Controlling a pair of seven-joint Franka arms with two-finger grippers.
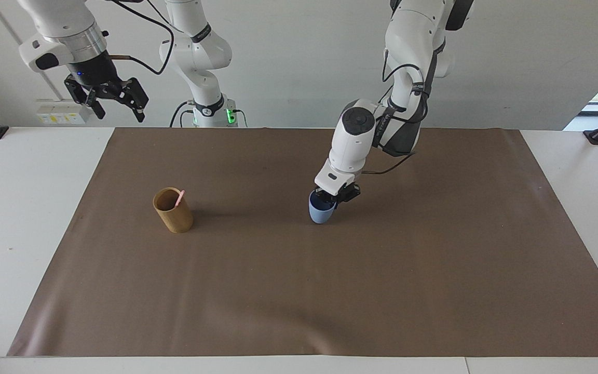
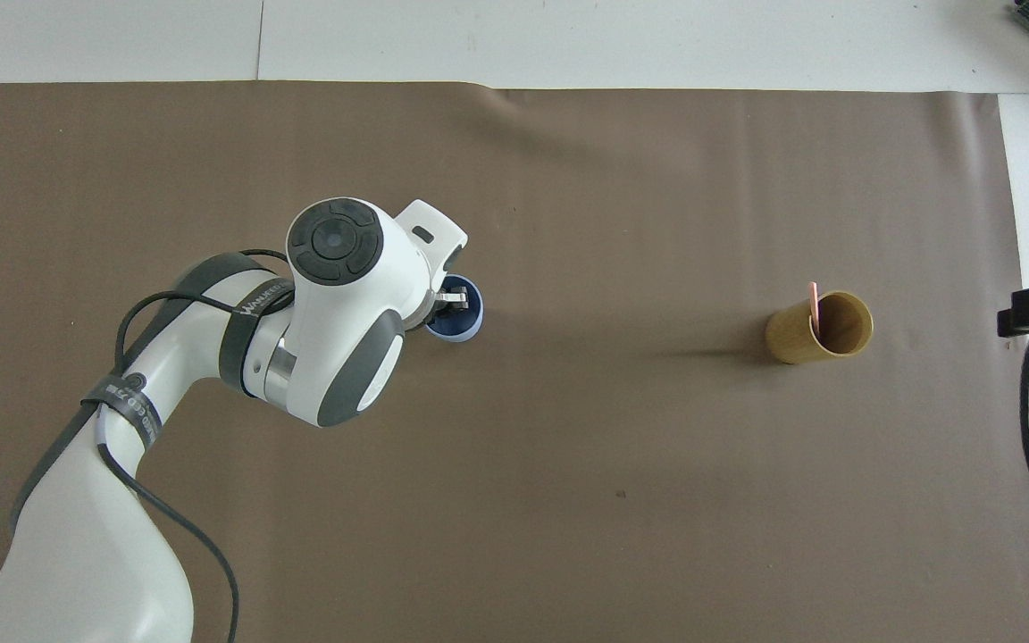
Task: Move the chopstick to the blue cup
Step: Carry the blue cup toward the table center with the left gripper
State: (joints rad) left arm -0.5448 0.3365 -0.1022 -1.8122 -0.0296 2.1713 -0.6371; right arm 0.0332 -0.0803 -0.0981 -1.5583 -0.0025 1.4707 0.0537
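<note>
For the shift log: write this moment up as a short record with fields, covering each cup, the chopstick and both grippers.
blue cup: near the middle of the brown mat, gripped at its rim
left gripper: shut on blue cup, one finger inside it
tan cup: upright on the mat, toward the right arm's end of the table
chopstick: standing in the tan cup, leaning on its rim, tip poking out
right gripper: open, empty, raised over the table edge at its own end; arm waits
transfer: not yet done

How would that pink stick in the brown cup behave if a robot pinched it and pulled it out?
The chopstick looks thin and straight, so probably stiff and light. It leans loosely on the brown cup's rim, so it should lift out freely. Being so slim, it may twist or slip between fingers.
</note>
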